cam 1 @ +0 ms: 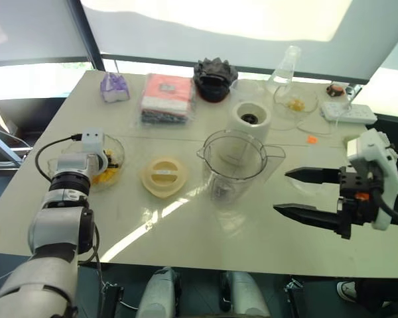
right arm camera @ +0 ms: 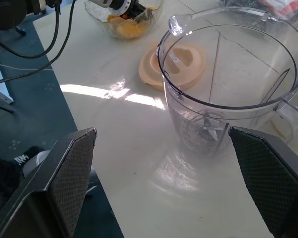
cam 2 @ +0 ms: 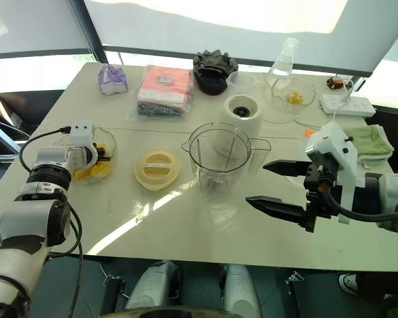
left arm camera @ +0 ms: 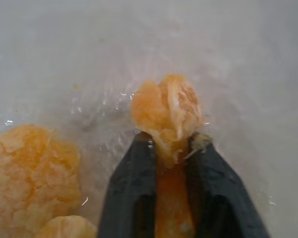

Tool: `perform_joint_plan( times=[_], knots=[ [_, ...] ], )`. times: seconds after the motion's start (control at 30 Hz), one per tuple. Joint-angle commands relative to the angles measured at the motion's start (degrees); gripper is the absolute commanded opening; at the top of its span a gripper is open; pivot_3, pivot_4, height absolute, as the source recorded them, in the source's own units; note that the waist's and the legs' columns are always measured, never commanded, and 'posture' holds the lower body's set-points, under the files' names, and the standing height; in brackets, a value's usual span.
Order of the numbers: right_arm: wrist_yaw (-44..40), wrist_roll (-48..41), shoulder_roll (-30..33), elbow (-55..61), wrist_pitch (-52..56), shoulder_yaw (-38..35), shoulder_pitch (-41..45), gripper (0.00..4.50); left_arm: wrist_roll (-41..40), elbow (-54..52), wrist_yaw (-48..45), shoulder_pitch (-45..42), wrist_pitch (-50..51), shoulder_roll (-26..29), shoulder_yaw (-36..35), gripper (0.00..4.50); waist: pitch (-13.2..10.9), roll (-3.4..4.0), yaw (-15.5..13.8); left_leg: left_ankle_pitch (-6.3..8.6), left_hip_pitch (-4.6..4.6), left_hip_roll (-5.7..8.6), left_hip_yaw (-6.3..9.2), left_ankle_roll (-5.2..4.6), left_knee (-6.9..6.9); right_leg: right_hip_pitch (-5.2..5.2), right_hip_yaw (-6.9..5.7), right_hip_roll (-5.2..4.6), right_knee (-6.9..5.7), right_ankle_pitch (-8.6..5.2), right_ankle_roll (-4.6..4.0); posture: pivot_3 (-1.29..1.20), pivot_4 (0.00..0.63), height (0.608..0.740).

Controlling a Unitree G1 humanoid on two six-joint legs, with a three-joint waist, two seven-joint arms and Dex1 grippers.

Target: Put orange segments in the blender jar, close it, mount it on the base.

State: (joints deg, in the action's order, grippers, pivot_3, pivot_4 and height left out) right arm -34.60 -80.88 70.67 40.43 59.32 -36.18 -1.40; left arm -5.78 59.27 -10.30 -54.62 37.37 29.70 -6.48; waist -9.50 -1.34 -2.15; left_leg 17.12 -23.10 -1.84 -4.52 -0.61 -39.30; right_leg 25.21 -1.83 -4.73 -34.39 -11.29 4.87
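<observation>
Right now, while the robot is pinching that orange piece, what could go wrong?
1. The left tool pinches the soft orange segment with much of it sticking out past the fingertips, so it might slip out or get squashed on the way to the blender jar.
2. The open right tool sits beside the jar, which nothing holds, and could bump it.

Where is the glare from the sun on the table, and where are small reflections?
Left eye view: a bright sun streak crosses the table from the front edge toward the lid and blender jar. Right wrist view: the same streak lies beside the lid. Left wrist view: small glints surround the held orange segment.
</observation>
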Motion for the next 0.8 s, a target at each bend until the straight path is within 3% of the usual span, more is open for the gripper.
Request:
perform_joint_plan(
  times=[0.03,0.43,0.6,0.77,0.8],
  knots=[
    [-0.75,0.68,-0.23,0.21,-1.13,-0.19,1.0,4.5,0.42,-2.82,-0.58,1.48,3.13,0.17,-0.12,0.53,0.0,0.0,0.09,0.0,0.0,0.0,-0.01,0.0,0.0,0.0,0.0,0.0,0.0,0.0,0.0,0.0,0.15,0.74],
    [-2.07,4.01,-1.85,-1.63,-1.83,2.28,1.38,4.5,-5.27,-48.88,-5.64,14.51,28.85,9.24,-6.24,0.53,-0.05,-0.08,0.16,0.0,-0.17,-0.02,0.03,0.01,0.0,0.14,0.0,0.01,0.02,0.1,0.17,0.0,0.15,0.74],
    [-2.63,5.94,-3.68,-2.57,-2.37,4.68,1.63,4.5,-9.27,-56.74,-12.1,17.57,30.15,14.9,-9.13,0.53,-0.04,-0.06,0.07,-0.01,-0.1,-0.01,0.02,0.02,0.0,0.1,0.01,0.02,-0.01,-0.01,-0.01,0.0,0.15,0.74],
    [-3.93,8.74,-5.03,-3.35,-2.98,6.7,1.89,4.5,-8.71,-53.01,-16.56,20.52,23.99,19.35,-7.89,0.53,-0.03,-0.05,0.08,-0.02,-0.08,0.01,0.0,0.03,0.0,0.11,0.01,0.05,-0.01,-0.01,-0.01,0.0,0.15,0.74],
    [-4.0,9.19,-5.36,-3.29,-3.12,7.05,1.84,4.5,-8.13,-51.45,-15.9,19.76,23.16,18.93,-7.46,0.76,-0.04,-0.06,0.0,-0.02,-0.08,0.02,0.0,0.03,0.0,0.1,0.01,0.06,-0.01,-0.01,-0.01,0.0,0.15,0.74]
  ],
)
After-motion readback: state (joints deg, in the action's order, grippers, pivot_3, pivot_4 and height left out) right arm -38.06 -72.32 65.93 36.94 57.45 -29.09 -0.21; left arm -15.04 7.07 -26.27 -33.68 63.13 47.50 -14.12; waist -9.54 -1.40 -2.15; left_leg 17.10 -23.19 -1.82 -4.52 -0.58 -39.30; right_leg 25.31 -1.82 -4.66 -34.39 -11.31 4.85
